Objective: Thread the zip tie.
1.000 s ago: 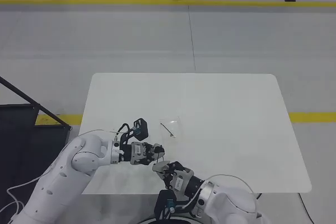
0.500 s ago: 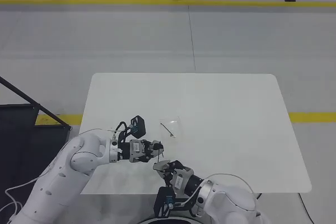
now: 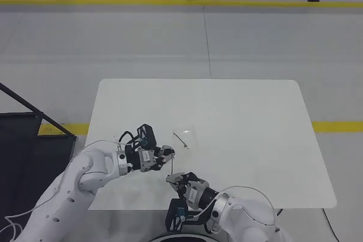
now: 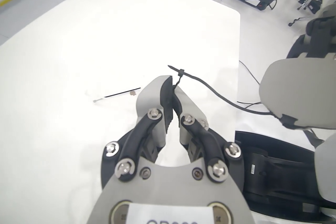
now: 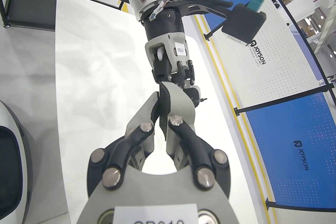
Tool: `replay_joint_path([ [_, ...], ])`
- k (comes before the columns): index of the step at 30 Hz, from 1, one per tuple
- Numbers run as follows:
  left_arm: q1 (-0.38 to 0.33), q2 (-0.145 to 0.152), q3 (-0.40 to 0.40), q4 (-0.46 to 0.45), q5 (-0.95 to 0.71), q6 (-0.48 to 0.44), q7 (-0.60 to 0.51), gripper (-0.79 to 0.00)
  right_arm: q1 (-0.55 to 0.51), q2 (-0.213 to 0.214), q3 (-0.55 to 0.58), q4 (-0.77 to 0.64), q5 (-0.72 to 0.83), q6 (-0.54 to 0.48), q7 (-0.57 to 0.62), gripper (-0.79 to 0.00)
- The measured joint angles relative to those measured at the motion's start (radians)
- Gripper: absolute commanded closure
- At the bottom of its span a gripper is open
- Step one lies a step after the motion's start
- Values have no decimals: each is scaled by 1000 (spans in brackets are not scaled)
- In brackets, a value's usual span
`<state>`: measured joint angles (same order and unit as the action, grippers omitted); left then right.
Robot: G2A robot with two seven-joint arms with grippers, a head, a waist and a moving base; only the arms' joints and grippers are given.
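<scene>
the right arm is folded in close at the table's near edge, its wrist turned up and away toward the other arm. the right gripper (image 5: 160, 94) has its fingers pressed together, pinching the far end of the black strap. from there the zip tie (image 4: 180, 71) rises in a shallow curve, off the table, across the short gap to the left gripper (image 4: 172, 83). the two grippers are just beside each other, tips nearly facing.

the left arm comes in from the near left corner, forearm well above the table, wrist angled toward the middle of the table. its fingers are closed tight on a short piece of the tie that drops from the square head. the head sits just beyond the fingertips, and the pointed tip of the strap pokes out a little way past it on the far side.

farther out, a second thin black strip (image 4: 118, 94) lies flat on the white table (image 3: 260, 109), apart from both grippers, with a pale end and a small brownish spot by its other end.
</scene>
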<state>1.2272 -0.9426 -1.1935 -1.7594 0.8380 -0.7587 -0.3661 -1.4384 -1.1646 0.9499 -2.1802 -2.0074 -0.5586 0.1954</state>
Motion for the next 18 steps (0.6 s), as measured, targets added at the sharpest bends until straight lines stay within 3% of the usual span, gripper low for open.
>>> replay_joint_path([
  [7, 45, -3, -5, -41, 194, 48, 141, 0, -3, -2, 6, -2, 13, 34, 9, 0],
  [18, 69, -6, -6, -51, 334, 61, 262, 0, -15, -6, 16, -3, 27, 101, 27, 0],
])
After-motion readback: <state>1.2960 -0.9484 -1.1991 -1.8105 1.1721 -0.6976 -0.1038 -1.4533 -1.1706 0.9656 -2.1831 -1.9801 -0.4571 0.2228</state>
